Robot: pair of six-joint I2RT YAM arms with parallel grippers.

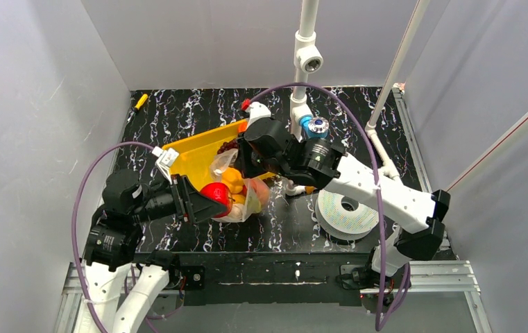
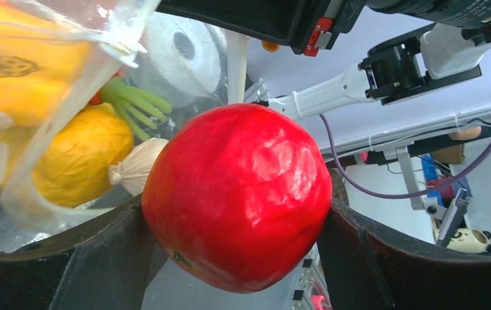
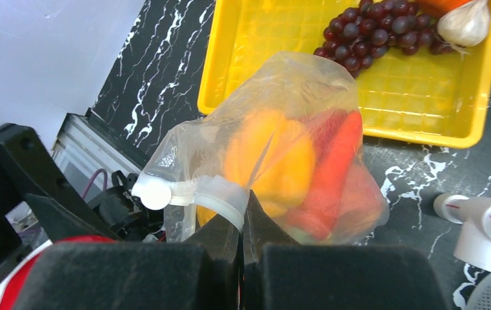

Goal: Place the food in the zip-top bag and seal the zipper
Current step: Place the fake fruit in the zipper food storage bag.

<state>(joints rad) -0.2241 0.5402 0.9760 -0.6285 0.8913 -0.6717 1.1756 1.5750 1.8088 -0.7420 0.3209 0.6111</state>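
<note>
Bag [image 3: 294, 77], holding yellow and red food [image 3: 275, 161], is pinched at its mouth edge by the fully closed right jaws, just beside the yellow tray [image 3: 423, 97]. A red apple [image 2: 236, 194] is clamped between the widely spread left jaws, close to the bag. Grapes [image 3: 365, 32] are seen lying in the tray.

tray [image 1: 202, 151]: on the table [image 1: 177, 111], centre of the top view.
zip-top bag [image 1: 243, 202]: just lower right of the tray, food pieces inside.
apple [image 1: 217, 196]: at the bag's left edge, between the left gripper [image 1: 209, 201] fingers.
grapes [image 3: 365, 35]: in the tray, garlic [image 3: 465, 22] to their right.
spool [image 1: 347, 214]: right of the bag, apart.
bag edge: pinched in the right gripper [image 3: 242, 219].
</note>
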